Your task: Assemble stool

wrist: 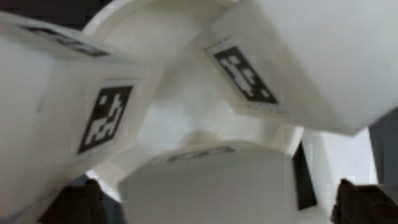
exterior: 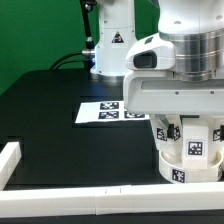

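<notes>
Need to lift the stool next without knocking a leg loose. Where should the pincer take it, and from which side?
Judging from the exterior view, the stool stands seat-down with its tagged legs up. Probably grip one blocky leg across its flat faces, coming straight from above, where the arm already hangs. The pincer itself is partly visible there.

no readable text or numbers; only black-and-white square tags on the stool legs (exterior: 189, 140) and marker board (exterior: 105, 110)

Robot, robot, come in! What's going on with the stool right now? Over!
Gripper low over the stool, fingers visible, grip unclear. Tagged legs crowd the wrist view. Marker board lies apart; white rail runs along the table edge.
</notes>
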`<state>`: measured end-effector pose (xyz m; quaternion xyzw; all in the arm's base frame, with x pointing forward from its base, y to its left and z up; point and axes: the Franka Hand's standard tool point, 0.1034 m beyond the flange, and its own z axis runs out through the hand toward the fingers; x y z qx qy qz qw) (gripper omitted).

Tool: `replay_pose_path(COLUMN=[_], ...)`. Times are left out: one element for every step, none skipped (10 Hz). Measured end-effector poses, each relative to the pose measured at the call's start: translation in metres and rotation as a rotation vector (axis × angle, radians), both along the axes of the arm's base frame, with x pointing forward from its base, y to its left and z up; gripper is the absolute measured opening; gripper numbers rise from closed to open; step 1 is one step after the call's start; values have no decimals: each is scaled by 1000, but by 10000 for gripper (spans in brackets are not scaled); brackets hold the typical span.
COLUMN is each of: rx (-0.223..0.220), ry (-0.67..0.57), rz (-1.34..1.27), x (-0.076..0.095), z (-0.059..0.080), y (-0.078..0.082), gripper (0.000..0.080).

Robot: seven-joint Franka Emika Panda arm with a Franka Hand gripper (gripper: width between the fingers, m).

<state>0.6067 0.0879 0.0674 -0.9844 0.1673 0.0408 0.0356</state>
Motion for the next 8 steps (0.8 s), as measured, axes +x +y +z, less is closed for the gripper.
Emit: replay_pose_path(rx=[0, 0, -5, -11, -17, -21, -2, 23], ry=[0, 0, 7, 14, 22, 29, 36, 37], rz=[1, -5, -85, -172, -265, -432, -674, -924], x=[0, 0, 0, 0, 0, 1, 5, 10], z=[0, 0, 0, 0, 0, -1, -1, -1], y=[0, 0, 0, 0, 0, 1, 3, 7], gripper=[520, 343, 343, 333, 333, 333, 333, 333])
